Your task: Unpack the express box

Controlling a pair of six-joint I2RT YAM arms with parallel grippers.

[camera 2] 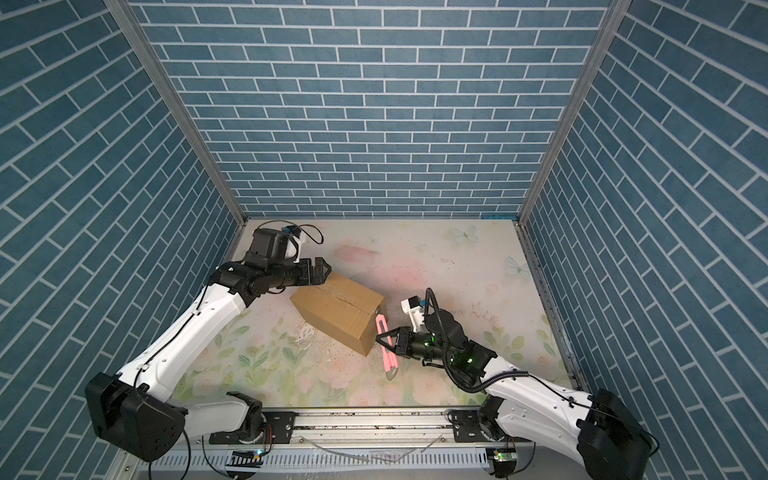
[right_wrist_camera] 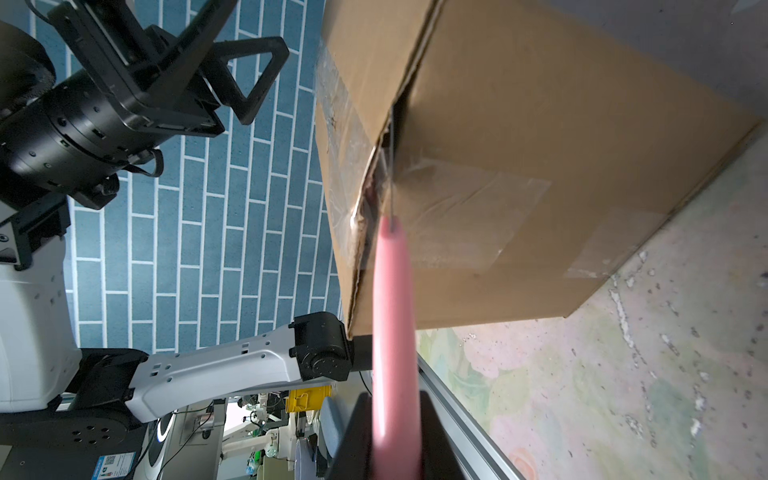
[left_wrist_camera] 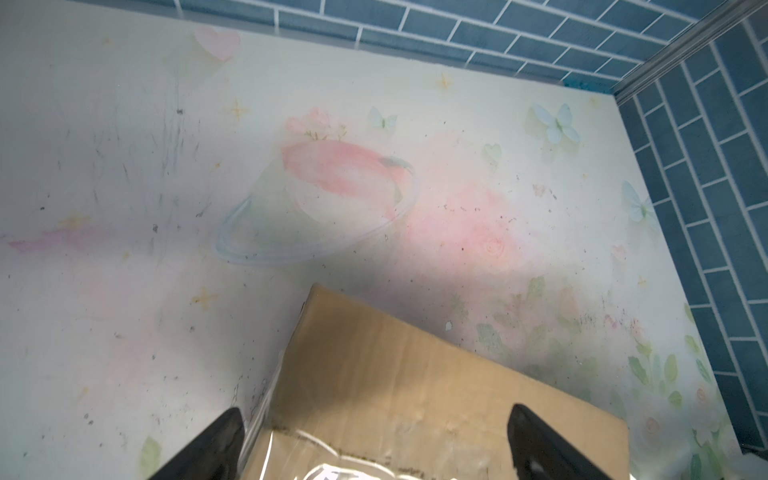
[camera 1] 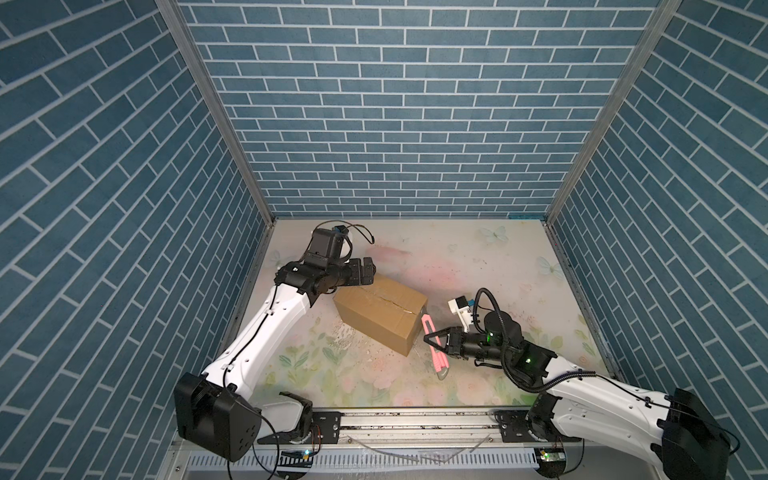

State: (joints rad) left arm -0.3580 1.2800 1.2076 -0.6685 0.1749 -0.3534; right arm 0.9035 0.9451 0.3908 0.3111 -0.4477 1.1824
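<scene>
The express box (camera 1: 380, 313) (camera 2: 336, 311), a brown cardboard carton with a taped lengthwise seam, lies slantwise mid-table. My left gripper (camera 1: 365, 270) (camera 2: 318, 272) hovers open over its far left end; in the left wrist view its fingertips straddle the box top (left_wrist_camera: 415, 374) with nothing between them (left_wrist_camera: 376, 415). My right gripper (camera 1: 434, 338) (camera 2: 386, 338) (right_wrist_camera: 392, 415) is shut on the pink knife (camera 1: 437, 353) (camera 2: 390, 353) (right_wrist_camera: 392, 324) at the box's right end. In the right wrist view the thin blade sits in the torn seam of the box (right_wrist_camera: 540, 166).
The floral table (camera 1: 478, 266) is enclosed by blue brick-pattern walls (camera 1: 395, 124) behind and on both sides. A metal rail (camera 1: 415, 422) with both arm bases runs along the front edge. Clear tape (right_wrist_camera: 478, 208) clings to the box's end face.
</scene>
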